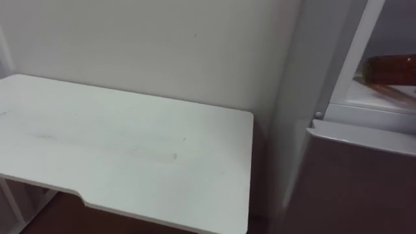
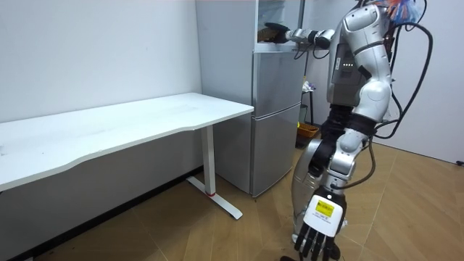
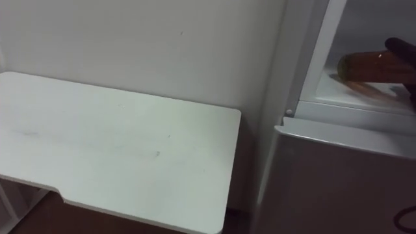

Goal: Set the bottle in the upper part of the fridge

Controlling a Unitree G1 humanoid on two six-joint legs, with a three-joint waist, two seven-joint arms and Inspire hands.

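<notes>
- Bottle (image 3: 370, 65), amber, lies sideways inside the upper fridge (image 3: 325, 107), my right hand (image 3: 400, 49) open beside it.
- I judge it light, stiff and slick; best gripped mid-body.
- Left hand (image 2: 319, 233) hangs, fingers relaxed.

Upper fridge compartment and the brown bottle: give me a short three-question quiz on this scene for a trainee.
1. True or false: the amber-brown bottle lies on the white rectangular table.
2. Multiple choice: where is the bottle? A, on the floor. B, inside the open upper compartment of the silver fridge. C, behind the closed lower door.
3. Short answer: which of the robot's hands is beside the bottle?

Key: 1, false. 2, B. 3, the right hand, reaching into the fridge.
</notes>
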